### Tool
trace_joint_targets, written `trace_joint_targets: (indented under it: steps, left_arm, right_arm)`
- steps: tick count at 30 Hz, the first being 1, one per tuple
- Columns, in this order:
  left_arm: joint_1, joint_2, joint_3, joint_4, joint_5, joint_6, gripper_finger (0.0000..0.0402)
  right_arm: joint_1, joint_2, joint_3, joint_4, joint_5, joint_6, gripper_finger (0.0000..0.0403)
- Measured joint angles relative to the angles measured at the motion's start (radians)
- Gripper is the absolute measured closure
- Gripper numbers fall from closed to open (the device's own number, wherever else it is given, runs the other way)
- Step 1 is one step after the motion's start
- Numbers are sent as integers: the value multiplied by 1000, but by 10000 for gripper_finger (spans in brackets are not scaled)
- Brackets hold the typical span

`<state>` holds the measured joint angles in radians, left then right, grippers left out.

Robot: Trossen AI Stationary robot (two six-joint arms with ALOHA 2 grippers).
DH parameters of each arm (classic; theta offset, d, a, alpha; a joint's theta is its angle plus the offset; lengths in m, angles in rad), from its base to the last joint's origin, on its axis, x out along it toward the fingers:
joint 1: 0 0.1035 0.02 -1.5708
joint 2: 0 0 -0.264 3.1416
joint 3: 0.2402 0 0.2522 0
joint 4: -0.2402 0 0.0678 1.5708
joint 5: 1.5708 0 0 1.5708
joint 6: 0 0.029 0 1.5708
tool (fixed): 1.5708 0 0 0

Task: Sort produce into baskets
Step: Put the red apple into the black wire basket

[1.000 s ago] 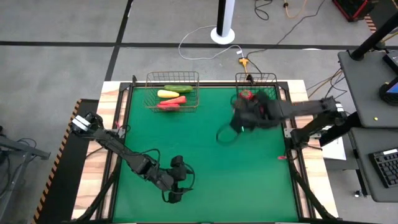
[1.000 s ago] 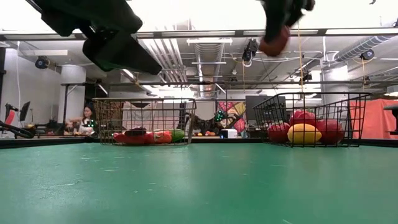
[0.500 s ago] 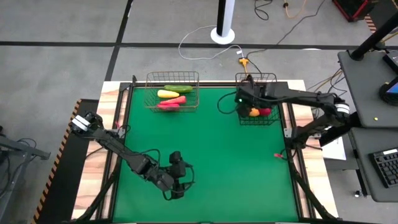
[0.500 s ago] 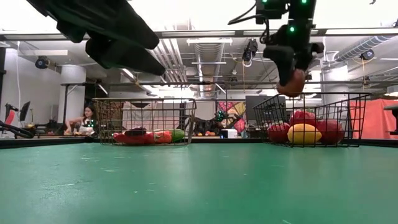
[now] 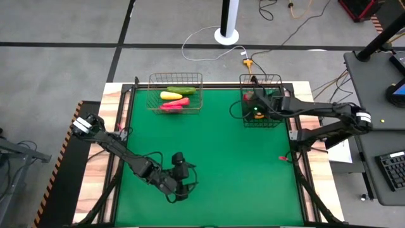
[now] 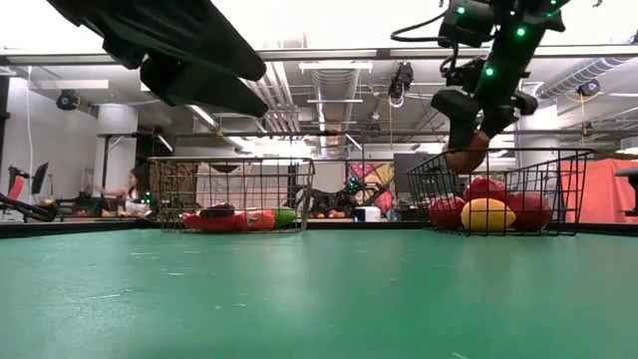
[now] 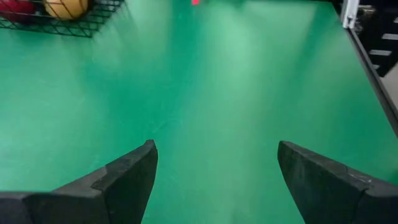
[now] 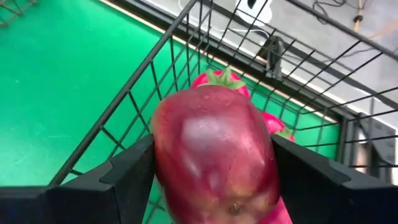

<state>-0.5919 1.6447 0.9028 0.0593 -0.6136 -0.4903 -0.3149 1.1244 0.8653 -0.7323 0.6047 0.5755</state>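
Since a second ago my right tool [image 6: 469, 150] has come down and now hangs over the dark basket [image 5: 261, 101], pinching a dark-red round fruit [image 8: 214, 155] between its fingers just above the rim. My left tool [image 5: 180, 179] waits at the near side of the green surface [image 5: 215, 158], fingers spread wide around nothing.

I judge the sorting nearly done. The tan basket [image 5: 175, 92] at the far left already holds the long pieces: a green cucumber [image 5: 181, 90], a yellow piece [image 5: 171, 95] and red chilies [image 5: 174, 105]. The dark basket holds round ones, a yellow lemon [image 6: 487, 213] among red fruits [image 6: 528, 209]. No loose produce shows on the surface; a small red fleck lies at its right edge, too small to name. What is left, as I read it, is dropping this last fruit in.
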Motion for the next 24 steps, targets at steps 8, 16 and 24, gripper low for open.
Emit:
trace_joint_targets:
  steps: [8, 16, 24]
  left_arm:
    - [0, 0, 0, 5, -8, 10, 88]
    - [0, 0, 0, 8, -6, 11, 88]
    - [-1, 0, 0, 8, 40, 2, 88]
  right_arm:
    - [0, -43, -105, 90, -2, 0, 126]
    - [0, -50, -111, 114, -4, 2, 87]
    - [3, -55, -111, 115, -11, -11, 39]
